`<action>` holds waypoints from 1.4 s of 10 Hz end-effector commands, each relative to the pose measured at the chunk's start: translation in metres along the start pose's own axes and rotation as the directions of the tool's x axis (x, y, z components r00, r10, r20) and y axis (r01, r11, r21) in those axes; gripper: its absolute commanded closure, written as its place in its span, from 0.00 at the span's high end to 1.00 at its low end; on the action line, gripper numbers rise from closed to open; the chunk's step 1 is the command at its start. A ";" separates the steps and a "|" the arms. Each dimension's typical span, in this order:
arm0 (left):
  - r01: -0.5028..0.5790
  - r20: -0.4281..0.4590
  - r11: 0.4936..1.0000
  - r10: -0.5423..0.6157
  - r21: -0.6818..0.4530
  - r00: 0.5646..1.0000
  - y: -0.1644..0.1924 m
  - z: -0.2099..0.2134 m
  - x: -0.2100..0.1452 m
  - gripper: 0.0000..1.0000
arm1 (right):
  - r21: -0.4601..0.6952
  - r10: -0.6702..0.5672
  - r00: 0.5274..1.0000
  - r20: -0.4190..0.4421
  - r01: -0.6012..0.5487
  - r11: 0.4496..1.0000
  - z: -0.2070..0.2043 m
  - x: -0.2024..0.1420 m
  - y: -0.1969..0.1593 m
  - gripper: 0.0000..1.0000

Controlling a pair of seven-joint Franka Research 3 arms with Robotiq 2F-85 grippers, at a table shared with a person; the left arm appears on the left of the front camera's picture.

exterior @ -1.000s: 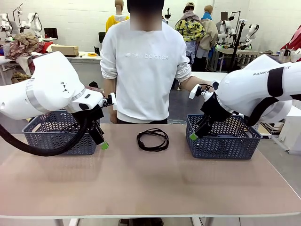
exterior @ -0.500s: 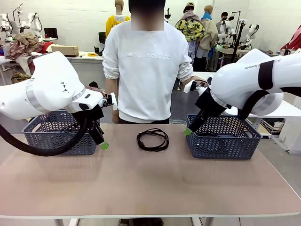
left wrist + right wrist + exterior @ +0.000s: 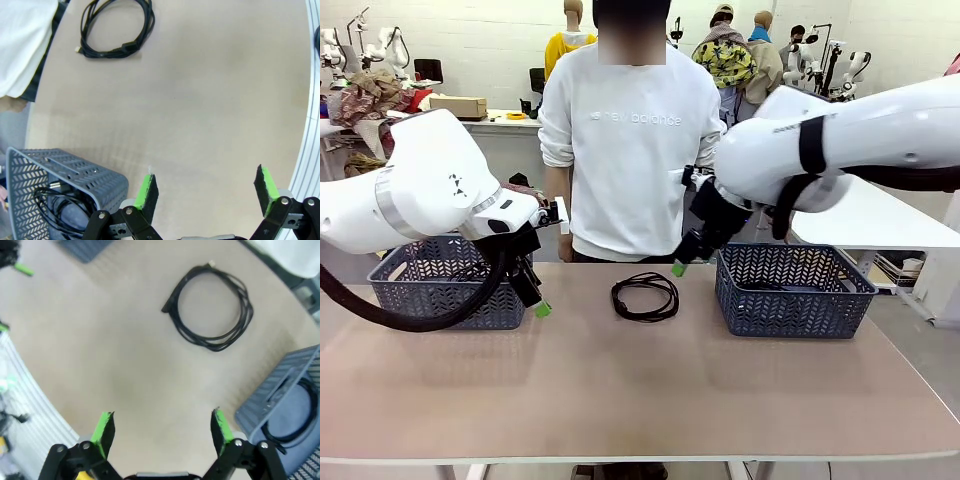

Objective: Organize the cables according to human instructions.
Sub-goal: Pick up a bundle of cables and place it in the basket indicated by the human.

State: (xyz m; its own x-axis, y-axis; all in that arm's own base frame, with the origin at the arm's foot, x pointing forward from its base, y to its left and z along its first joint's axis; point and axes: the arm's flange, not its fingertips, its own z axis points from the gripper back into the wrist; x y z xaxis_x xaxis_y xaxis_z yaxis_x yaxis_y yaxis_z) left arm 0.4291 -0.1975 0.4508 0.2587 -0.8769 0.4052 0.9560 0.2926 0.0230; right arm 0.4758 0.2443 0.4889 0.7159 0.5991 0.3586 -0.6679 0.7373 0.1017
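One coiled cable [image 3: 645, 297] lies flat mid-table between two baskets [image 3: 792, 290]. Right gripper [image 3: 161, 431] hovers near it, jaws spread, empty; left gripper [image 3: 205, 190] likewise spread. Coil looks light, limp, probably springy. Pinch across bundled strands at the rim.

Table layout, front view.
One coiled cable [image 3: 645, 297] is laid on the table [image 3: 640, 390] at frame centre, between a basket [image 3: 445, 283] at left and a basket [image 3: 794, 290] at right. Further cables [image 3: 57, 212] are held in the left basket, another cable [image 3: 290, 415] in the right one. A person [image 3: 630, 140] is positioned behind the table, upper centre.
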 end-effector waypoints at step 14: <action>-0.004 0.001 1.000 0.004 0.004 1.000 0.001 0.001 -0.002 1.00 | -0.195 -0.272 0.961 -0.047 0.258 0.946 -0.060 0.086 0.018 1.00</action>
State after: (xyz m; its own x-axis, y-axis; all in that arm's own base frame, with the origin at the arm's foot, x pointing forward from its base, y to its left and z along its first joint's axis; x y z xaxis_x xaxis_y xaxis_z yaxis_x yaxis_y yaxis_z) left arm 0.4290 -0.1975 0.4509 0.2586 -0.8768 0.4053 0.9559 0.2926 0.0232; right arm 0.5409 0.3290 0.4641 0.8838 0.3829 0.2690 -0.4011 0.9159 0.0139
